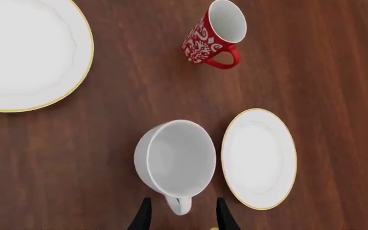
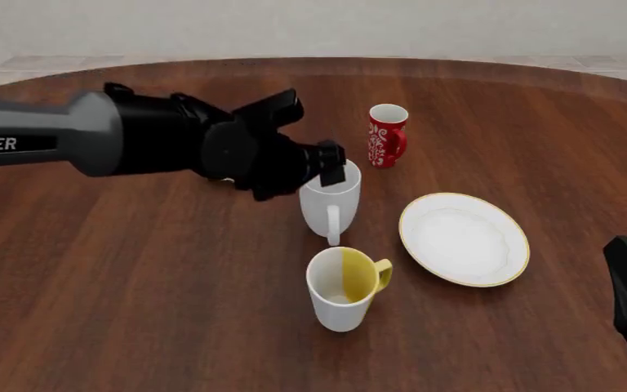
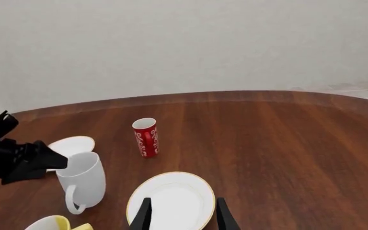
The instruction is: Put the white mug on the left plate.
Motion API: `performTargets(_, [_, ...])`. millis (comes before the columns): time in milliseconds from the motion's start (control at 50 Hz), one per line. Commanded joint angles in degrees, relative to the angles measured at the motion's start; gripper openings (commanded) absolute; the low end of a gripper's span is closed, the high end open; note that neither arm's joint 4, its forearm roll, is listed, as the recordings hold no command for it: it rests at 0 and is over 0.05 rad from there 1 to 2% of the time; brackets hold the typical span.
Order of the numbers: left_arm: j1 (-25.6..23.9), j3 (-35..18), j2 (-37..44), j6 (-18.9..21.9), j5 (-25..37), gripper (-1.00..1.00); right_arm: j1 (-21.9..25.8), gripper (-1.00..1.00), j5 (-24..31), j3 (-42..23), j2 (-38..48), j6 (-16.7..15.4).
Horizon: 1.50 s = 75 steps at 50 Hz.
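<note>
White mug [image 2: 331,204]: upright on the table [image 2: 128,286], handle toward the camera side.
Left pincer [image 1: 182,218]: fingers spread either side of the handle, released.
Right pincer [image 3: 182,215]: released, to the right of the gold-rimmed plate [image 3: 171,199].
Left plate [image 3: 71,145]: behind the mug, close to it.

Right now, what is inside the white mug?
Nothing: the left wrist view shows the white mug's bare interior down to the bottom. From the front, the left gripper hides its far rim.
</note>
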Motion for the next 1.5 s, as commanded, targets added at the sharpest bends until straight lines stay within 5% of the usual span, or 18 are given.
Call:
performTargets(20, [-0.21, 0.44, 0.75, -1.05, -0.56, 1.0, -0.01, 1.0, 0.01, 0.0, -0.01, 0.14])
performTargets(1500, [-3.81, 1.66, 7.06, -6.23, -4.7, 1.0, -0.64, 1.0, -0.16, 0.0, 0.03, 1.02])
